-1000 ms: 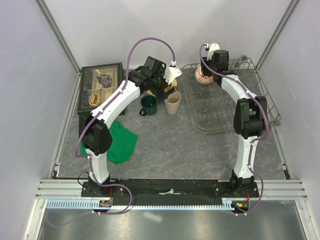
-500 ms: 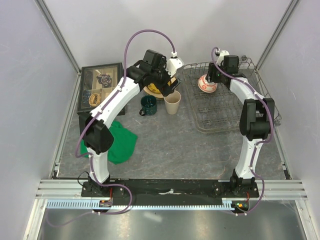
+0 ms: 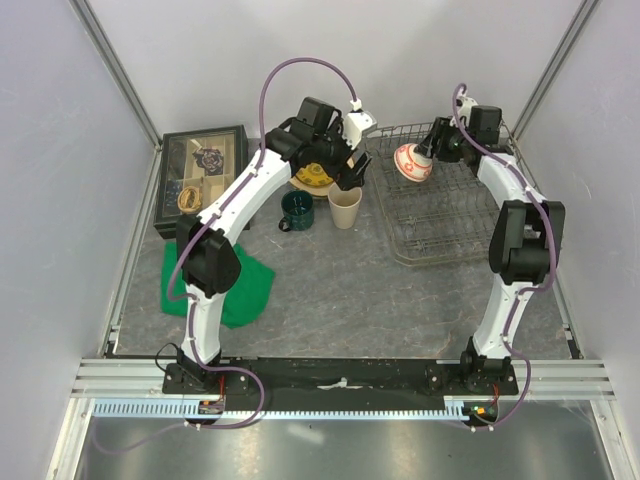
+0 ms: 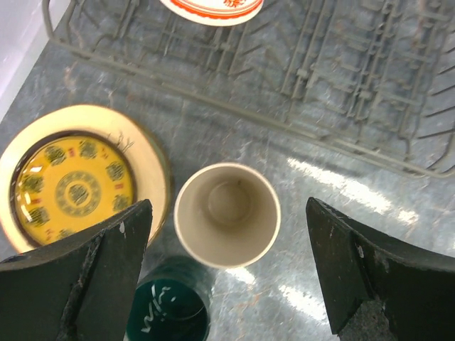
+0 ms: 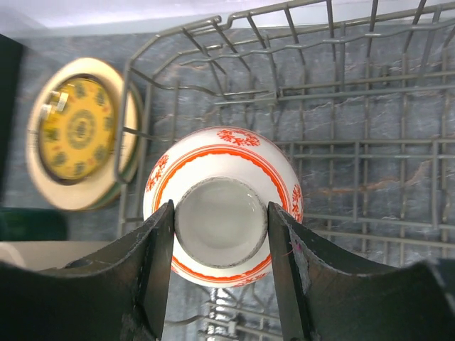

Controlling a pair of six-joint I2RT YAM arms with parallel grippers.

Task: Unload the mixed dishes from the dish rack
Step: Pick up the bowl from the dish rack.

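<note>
1. We see the small red-and-white patterned bowl [image 5: 222, 206] over the far left corner of the rectangular grey wire dish rack [image 3: 450, 215], which sits by the desk's far right corner.
2. The right gripper [image 5: 220, 222] pinches the bowl's foot ring, its jaws narrowed onto it.
3. Just left of the rack, near the far edge, we find a beige handleless cup [image 4: 227, 213], a dark green mug [image 3: 297, 208] and a cream round plate with a yellow patterned centre [image 4: 71, 185].
4. The left gripper [image 3: 346, 176] hovers above the cup, jaws wide, holding nothing.

Pale lilac walls [image 3: 60, 150], aluminium corner posts [image 3: 117, 70], grey mottled tabletop [image 3: 350, 300], soft glare patches [image 4: 334, 177], metal front rail [image 3: 120, 378]
</note>
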